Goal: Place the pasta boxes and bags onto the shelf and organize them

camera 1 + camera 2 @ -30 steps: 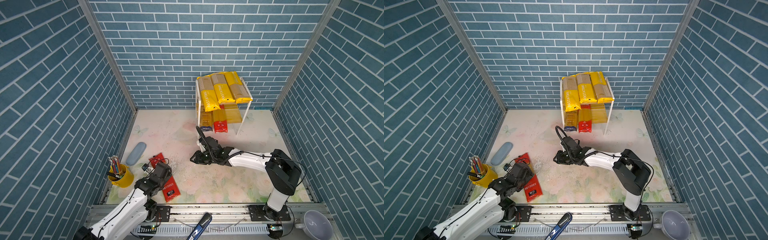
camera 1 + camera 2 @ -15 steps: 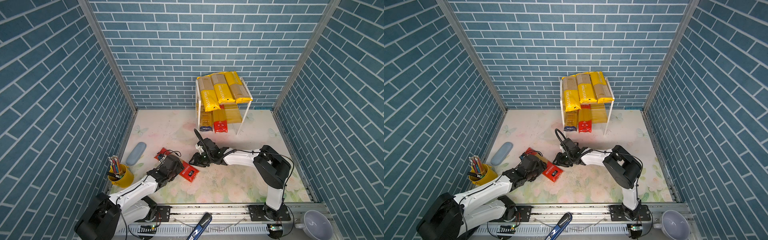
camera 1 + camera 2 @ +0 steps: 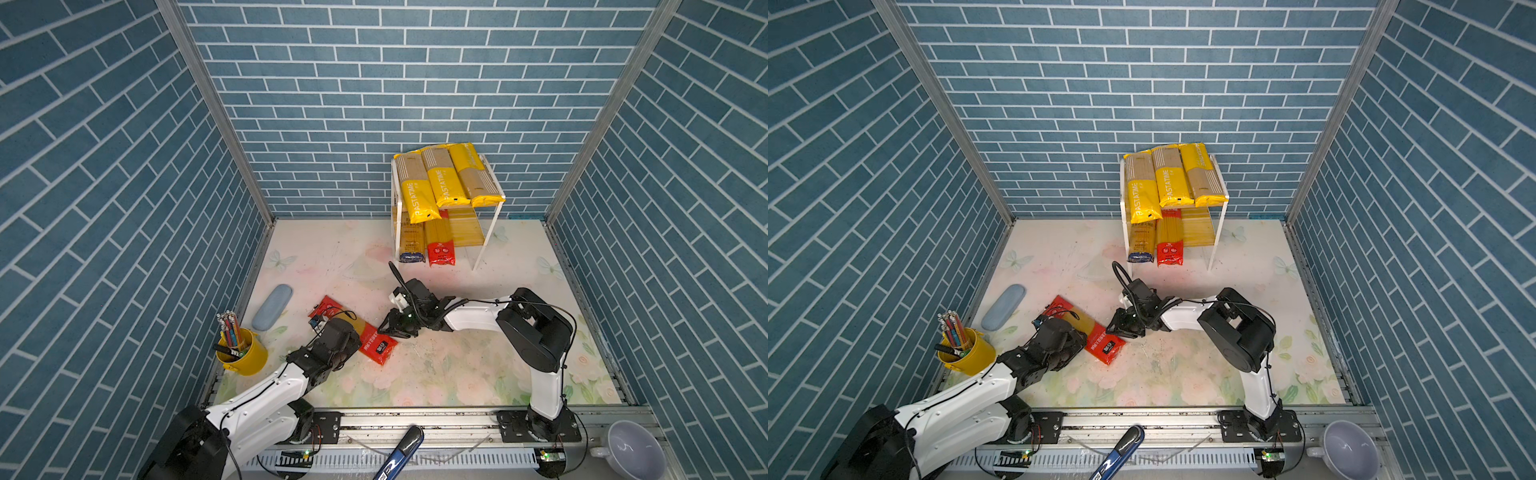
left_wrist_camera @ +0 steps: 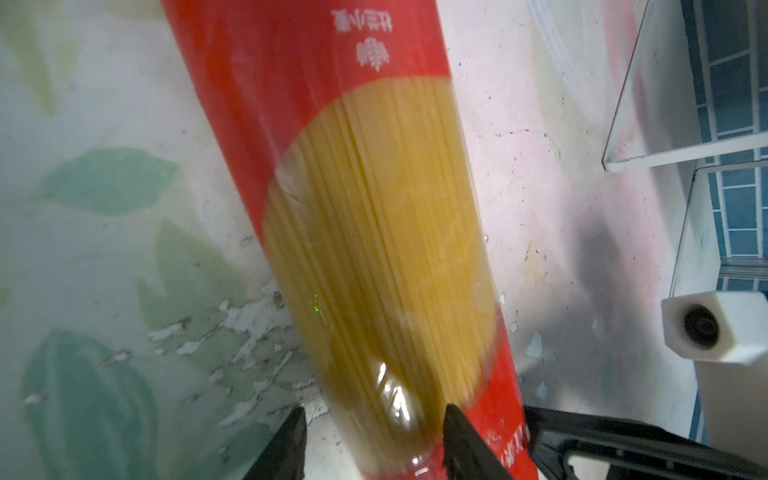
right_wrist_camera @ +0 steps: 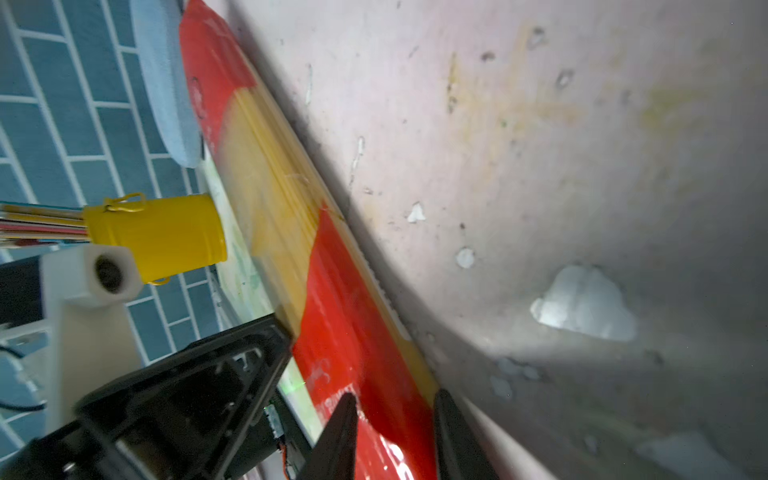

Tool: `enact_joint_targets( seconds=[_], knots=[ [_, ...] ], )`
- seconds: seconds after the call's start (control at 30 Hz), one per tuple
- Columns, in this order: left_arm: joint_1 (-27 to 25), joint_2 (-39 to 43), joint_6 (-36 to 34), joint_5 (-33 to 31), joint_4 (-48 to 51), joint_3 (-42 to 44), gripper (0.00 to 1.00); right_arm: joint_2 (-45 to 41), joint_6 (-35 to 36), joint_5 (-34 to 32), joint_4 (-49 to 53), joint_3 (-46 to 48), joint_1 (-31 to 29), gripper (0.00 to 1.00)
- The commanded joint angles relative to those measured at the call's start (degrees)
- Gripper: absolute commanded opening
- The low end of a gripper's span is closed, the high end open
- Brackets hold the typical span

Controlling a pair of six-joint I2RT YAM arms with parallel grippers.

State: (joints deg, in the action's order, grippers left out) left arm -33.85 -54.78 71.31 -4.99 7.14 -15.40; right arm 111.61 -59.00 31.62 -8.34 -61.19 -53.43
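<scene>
A red-ended pasta pack (image 3: 376,345) lies slanted on the table between my two arms in both top views. My left gripper (image 4: 374,436) is over its yellow middle, open, one finger on the table beside it and the other over its red edge. My right gripper (image 5: 395,432) is part open at the pack's near red end (image 5: 353,332). The shelf (image 3: 492,195) stands at the back. Three yellow pasta packs (image 3: 440,183) lie on its top board. A dark-blue-ended pack (image 3: 411,245) and a second red-ended pack (image 3: 441,247) lie on its lower board.
A grey-blue case (image 3: 272,306) lies left of the pack, near the left wall. A yellow cup of pencils (image 3: 243,353) stands at the front left. A grey bowl (image 3: 631,453) and a blue-handled tool (image 3: 399,453) sit off the table in front.
The red-ended pack has swung round and shifted right toward the right gripper. My left arm stretched out with it and its jaws narrowed. The right gripper came down left onto the pack's end.
</scene>
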Motion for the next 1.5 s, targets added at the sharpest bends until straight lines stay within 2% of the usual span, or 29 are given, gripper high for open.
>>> enact_joint_targets(
  seconds=[0.0, 0.2, 0.47, 0.67, 0.93, 1.0, 1.23, 1.33, 1.47],
  knots=[
    [-0.1, -1.4, 0.1, 0.6, -2.5, 0.1, 0.49, -1.7, -6.5, 6.1, -10.1, 3.1, -0.1, 0.33],
    [-0.1, -2.7, 0.0, 0.8, -3.1, -0.5, 0.42, 1.2, -8.1, 2.0, -9.2, 3.0, 0.3, 0.38],
    [-0.1, 0.1, 0.1, -0.2, -0.7, 0.1, 0.41, 1.2, -1.1, -3.9, 4.7, 0.5, 0.7, 0.43],
    [-0.1, -0.9, 0.4, -0.1, -2.3, 1.0, 0.40, 6.4, -1.9, 4.3, 2.4, -2.7, -0.3, 0.41],
    [-0.2, -5.5, 0.2, 2.8, -7.8, 0.5, 0.31, 9.1, -3.5, 10.3, -2.0, -5.4, -1.9, 0.36],
    [-0.3, -6.3, 0.2, 3.1, -8.5, 0.2, 0.31, 8.9, -3.4, 10.3, -2.3, -5.7, -1.9, 0.34],
    [-0.3, -5.2, 0.2, 2.8, -6.9, -0.9, 0.30, 4.3, -3.1, 8.1, -7.3, -3.3, -1.7, 0.16],
    [-0.3, -2.8, 0.0, 2.9, -4.3, -2.3, 0.31, 1.1, -3.0, 6.2, -8.6, -1.9, -1.7, 0.07],
    [-0.3, 3.4, -0.3, 1.5, 3.0, -4.1, 0.37, -3.4, -3.1, 4.0, -10.2, 0.9, -1.6, 0.01]
  ],
)
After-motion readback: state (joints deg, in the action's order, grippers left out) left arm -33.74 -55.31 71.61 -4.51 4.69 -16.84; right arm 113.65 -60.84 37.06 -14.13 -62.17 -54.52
